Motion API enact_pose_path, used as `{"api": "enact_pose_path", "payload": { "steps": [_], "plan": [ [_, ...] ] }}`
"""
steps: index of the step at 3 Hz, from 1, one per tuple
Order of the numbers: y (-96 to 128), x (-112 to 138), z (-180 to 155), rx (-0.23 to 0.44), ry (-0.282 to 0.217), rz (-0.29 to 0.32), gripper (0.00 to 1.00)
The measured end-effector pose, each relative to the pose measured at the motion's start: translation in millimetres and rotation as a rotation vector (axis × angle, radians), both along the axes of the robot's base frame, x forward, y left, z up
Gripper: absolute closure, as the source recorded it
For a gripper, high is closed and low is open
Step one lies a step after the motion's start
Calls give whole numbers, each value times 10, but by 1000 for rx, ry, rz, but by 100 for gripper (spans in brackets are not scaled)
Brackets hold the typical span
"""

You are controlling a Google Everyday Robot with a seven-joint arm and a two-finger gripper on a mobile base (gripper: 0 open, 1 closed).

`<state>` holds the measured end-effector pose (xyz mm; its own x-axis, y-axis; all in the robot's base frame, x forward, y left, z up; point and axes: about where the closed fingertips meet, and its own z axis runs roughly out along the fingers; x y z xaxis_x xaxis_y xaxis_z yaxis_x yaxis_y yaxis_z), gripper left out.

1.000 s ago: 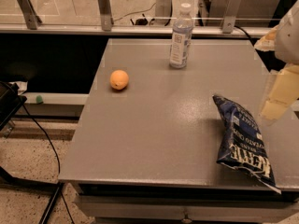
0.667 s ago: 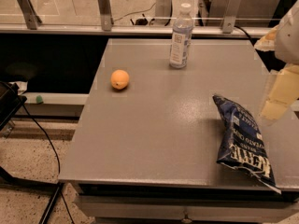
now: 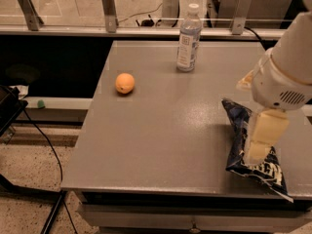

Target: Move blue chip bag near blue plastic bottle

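Note:
The blue chip bag lies flat near the right front corner of the grey table, its dark navy foil showing white lettering at the near end. The blue plastic bottle stands upright at the table's back edge, with a white cap and a pale label. It is well apart from the bag. My gripper, cream-coloured below a white wrist housing, hangs over the middle of the bag and hides part of it.
An orange sits on the left part of the table. A glass rail with metal posts runs behind the table. Black cables lie on the speckled floor at the left.
My arm has swung in from the right edge and come down over the chip bag. The bag, bottle and orange have not moved.

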<state>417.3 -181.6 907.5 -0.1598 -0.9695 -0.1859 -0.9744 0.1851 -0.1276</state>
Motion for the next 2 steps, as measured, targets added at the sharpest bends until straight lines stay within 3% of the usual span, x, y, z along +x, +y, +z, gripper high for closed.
{"api": "enact_pose_path", "payload": {
  "steps": [2],
  "plan": [
    [55, -37, -249, -38, 20, 85, 0]
  ]
}}
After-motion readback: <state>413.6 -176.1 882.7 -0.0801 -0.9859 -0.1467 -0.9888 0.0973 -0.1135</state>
